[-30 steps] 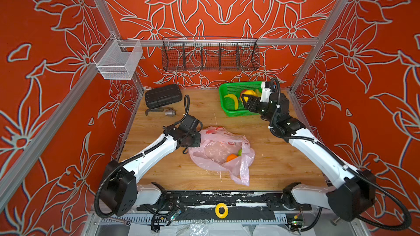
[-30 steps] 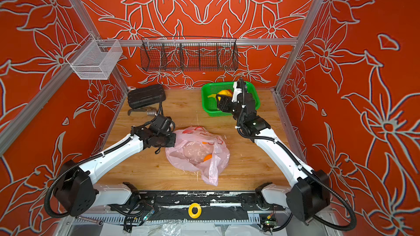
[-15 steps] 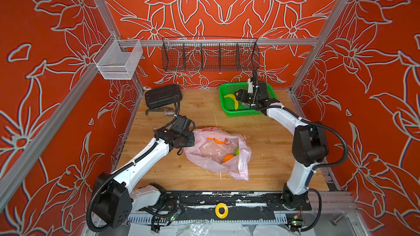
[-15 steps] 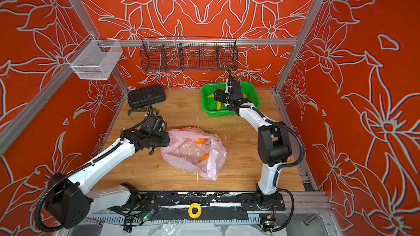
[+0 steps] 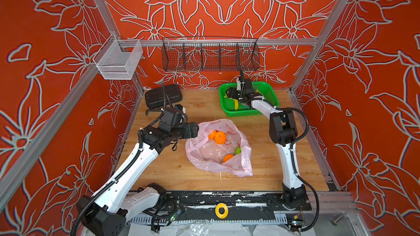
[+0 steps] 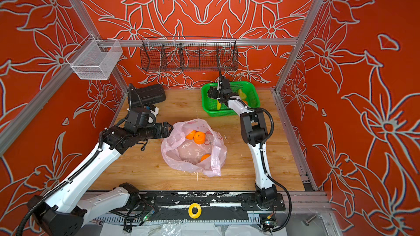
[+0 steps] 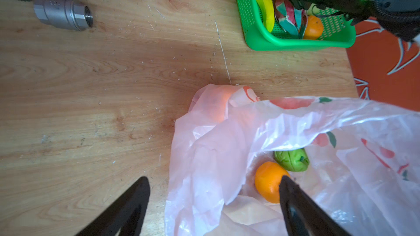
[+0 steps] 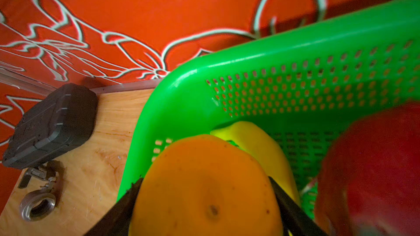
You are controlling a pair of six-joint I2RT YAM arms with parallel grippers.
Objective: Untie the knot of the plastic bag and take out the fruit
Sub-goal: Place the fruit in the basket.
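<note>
bag point(image 5: 213, 155) open on worktop point(image 5: 172, 169), holding oranges point(image 5: 220, 137), green fruit point(image 7: 292, 160) | basket point(image 7: 247, 14): banana point(image 7: 266, 12), dragon fruit point(image 7: 288, 18) | left tool point(image 7: 213, 178) apart at bag edge | right tool point(image 8: 204, 179) clamped on yellow fruit at basket, grip shown by both wrist views

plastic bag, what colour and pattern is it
The plastic bag is translucent pale pink with red fruit prints; shows best in the left wrist view.

White arm links point(image 5: 134, 173) with black joints point(image 5: 283, 128); ribbed black cables point(image 5: 307, 125); left gripper point(image 7: 214, 178) black, tapered.
</note>
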